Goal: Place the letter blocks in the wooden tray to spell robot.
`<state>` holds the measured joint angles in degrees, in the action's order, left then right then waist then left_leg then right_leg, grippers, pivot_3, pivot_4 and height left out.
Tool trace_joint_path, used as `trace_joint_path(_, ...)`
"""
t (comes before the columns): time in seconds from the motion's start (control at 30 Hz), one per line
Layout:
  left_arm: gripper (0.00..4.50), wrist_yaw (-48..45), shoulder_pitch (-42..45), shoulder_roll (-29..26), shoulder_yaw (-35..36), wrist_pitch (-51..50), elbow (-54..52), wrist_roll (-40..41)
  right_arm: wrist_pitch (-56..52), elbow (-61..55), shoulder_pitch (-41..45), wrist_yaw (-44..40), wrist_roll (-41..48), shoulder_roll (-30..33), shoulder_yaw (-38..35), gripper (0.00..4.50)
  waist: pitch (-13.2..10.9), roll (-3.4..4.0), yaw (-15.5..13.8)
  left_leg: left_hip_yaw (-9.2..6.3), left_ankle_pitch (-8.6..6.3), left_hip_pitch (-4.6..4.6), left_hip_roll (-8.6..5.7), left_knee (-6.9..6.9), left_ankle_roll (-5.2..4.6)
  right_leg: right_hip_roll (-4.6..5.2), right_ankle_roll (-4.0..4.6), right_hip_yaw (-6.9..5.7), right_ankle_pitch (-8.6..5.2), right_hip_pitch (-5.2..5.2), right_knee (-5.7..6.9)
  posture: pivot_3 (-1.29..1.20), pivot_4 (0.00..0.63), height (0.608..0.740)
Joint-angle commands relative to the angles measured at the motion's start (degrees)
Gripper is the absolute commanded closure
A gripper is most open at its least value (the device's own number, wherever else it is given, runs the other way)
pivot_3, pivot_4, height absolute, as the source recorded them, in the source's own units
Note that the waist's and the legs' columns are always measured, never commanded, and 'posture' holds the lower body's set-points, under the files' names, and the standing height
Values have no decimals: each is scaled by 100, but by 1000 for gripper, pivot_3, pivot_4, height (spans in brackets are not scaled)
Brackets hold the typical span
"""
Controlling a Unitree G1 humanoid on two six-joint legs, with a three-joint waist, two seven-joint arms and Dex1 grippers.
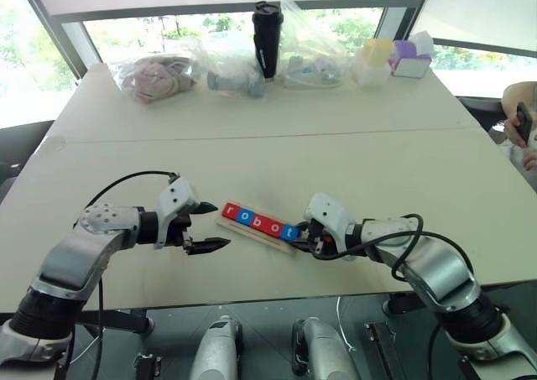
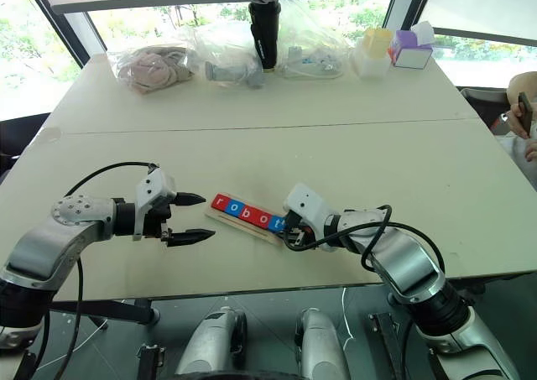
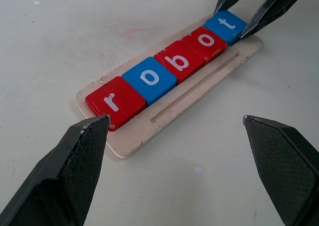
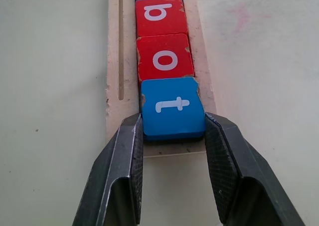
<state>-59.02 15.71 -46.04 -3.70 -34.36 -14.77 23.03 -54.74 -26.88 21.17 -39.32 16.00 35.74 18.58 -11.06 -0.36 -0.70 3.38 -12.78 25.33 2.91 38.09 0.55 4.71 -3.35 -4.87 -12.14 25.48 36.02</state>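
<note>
Five small flat square letter blocks are seen lying in a row in the long, narrow, pale-wood tray, spelling "robot": a red r, a blue o, a red b, a red o and a blue t. The blocks are set edge to edge along one side of the tray, and a thin groove is left bare along the other side. The tray is placed at a slant on the pale beige tabletop, near its front edge, between the two arms. The blue t, at the tray's end, is clamped between the two black fingers of the right pincer, one finger pressed against each side of the block. The left pincer is held just off the r end of the tray, its fingers spread wide apart and nothing between them.
</note>
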Motion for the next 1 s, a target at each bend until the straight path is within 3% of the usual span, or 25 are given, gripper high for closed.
trace_joint_path(0.03, 0, 19, -23, -6, 41, 110, -180, -11, 26, -116, 45, 24, 38, -70, -32, 2844, 0, 0, 0, 0, 0, 0, 0, 0, 0, 0, 0, 0, 0, 0, 0, 0, 150, 740)
trace_joint_path(0.2, 0, 27, -21, -8, 40, 113, -175, -17, 90, -111, 88, 33, 23, -87, -129, 300, 0, 0, -1, 1, 0, 0, 0, 0, 0, 0, 0, 0, 0, 1, 0, 0, 150, 740)
trace_joint_path(0.47, 0, 18, 31, -1, 36, 128, -96, -21, 390, -68, 260, -91, 173, -124, -532, 300, 0, 0, -1, 0, 0, 1, 0, 0, 0, 0, 0, 0, 0, 1, 0, 0, 150, 740)
trace_joint_path(0.7, 0, 121, 64, 76, 504, -58, 46, 318, 379, -417, 245, -439, 947, 107, -1602, 300, 0, 0, -6, 0, 0, 1, 0, 0, 0, 0, 0, 0, 0, 0, -1, 0, 150, 740)
trace_joint_path(1.0, 0, 253, -982, -196, 1455, -244, -73, 602, -339, -1263, -1295, -641, 2052, 831, -3018, 300, 0, 0, -5, -6, -1, 1, 3, -13, 1, 2, -4, 0, -4, 3, -7, 0, 150, 740)
